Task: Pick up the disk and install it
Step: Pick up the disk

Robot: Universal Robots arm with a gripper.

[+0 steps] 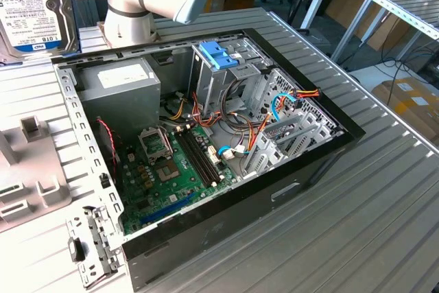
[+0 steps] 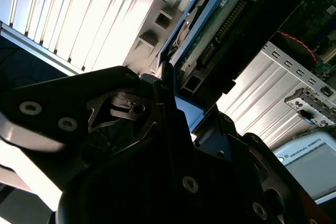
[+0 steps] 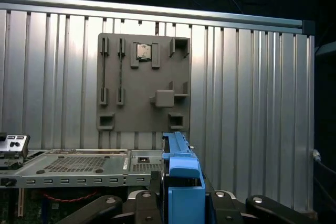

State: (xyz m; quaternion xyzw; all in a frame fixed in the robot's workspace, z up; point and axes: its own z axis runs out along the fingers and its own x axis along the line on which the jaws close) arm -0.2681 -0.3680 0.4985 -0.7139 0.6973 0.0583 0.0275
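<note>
Disk [image 1: 34,5] held up, clamped in the end effector [image 3: 181,195].
A slipping hold on its blue rail [image 3: 181,166] could drop it.

1 open computer case [image 1: 226,204] on ribbed metal table [image 1: 370,224]; inside: grey power supply [image 1: 123,94], green motherboard [image 1: 161,173], light-blue latch [image 1: 218,55], coloured cables [image 1: 307,92]. 1 grey fixture plate [image 1: 41,197] beside case.

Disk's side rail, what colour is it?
Blue. The disk's side rail shows best in the first wrist view.
</note>
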